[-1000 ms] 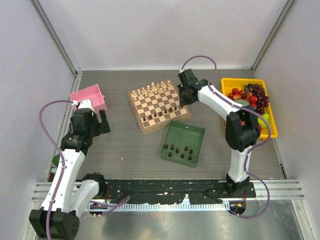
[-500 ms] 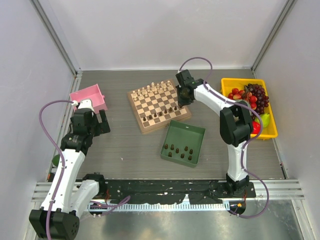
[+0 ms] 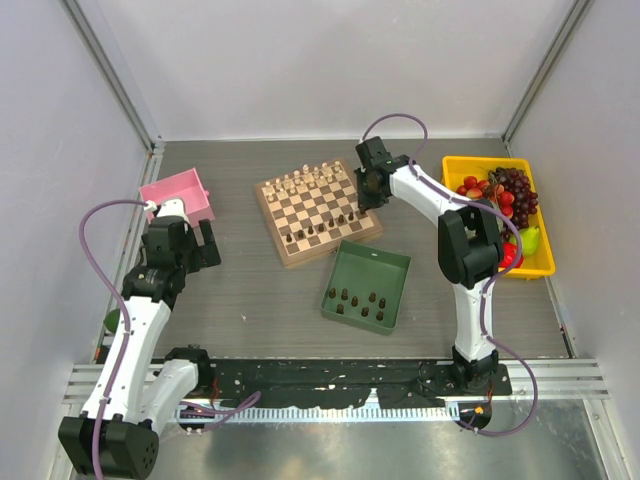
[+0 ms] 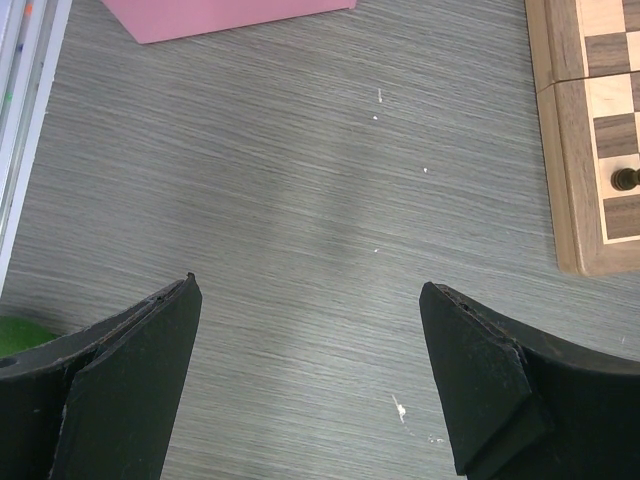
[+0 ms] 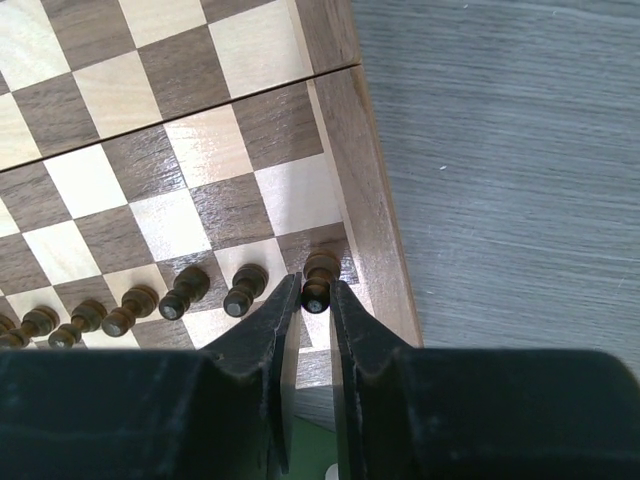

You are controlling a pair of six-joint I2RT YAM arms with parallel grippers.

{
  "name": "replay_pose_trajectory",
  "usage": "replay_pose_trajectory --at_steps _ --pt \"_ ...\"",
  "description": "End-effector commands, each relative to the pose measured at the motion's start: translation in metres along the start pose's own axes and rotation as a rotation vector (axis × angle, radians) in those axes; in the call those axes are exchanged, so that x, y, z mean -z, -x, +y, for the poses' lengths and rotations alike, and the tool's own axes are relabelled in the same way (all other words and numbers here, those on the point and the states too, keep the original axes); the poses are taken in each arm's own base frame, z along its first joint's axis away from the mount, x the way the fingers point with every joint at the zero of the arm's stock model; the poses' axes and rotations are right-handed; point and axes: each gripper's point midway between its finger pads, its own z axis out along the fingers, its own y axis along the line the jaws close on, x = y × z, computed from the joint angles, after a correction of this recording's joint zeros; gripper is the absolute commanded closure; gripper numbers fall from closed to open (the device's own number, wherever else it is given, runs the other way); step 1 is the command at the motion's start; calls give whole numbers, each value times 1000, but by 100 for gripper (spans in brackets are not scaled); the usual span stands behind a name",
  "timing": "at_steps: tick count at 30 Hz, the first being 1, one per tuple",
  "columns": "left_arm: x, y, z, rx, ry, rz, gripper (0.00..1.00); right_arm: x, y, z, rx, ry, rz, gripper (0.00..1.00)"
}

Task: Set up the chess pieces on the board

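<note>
Elbow (image 3: 465,250) swung left; right pincer (image 5: 314,286) (shut) clasps pawn (image 5: 322,265) on board (image 5: 375,220)

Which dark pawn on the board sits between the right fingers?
The end pawn by the board's border, pinched by the fingers; the other pawns stand free beside it.

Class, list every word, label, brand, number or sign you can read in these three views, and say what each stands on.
None: no text can be read in any view.
The board, the green tray, the pink box and the yellow bin show no writing, and the board's border carries no letters or numbers in the wrist views.
</note>
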Motion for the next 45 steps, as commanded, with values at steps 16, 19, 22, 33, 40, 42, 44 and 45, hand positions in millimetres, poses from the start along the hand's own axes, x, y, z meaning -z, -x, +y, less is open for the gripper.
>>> replay_pose_trajectory --at_steps 16,19,22,33,40,42,44,45 --pt "4 14 2 -1 9 -33 1 6 20 10 10 41 -39 67" --pt "4 14 1 -1 8 -34 1 15 26 10 15 42 -57 66" --pt "4 14 1 -1 6 -34 1 39 35 5 22 23 -98 64" --pt "5 15 0 1 -3 -38 1 117 -26 4 -26 153 -139 62" --pt "7 16 -1 1 -12 -42 1 119 -99 -2 -35 195 -23 62" --pt "7 16 -2 4 -14 -44 1 117 -112 -6 -34 189 1 62" --pt "7 15 -3 3 -20 -43 1 110 -122 -6 -34 195 25 62" --pt "7 15 -3 5 -20 -43 1 109 -126 -5 -35 204 36 62"
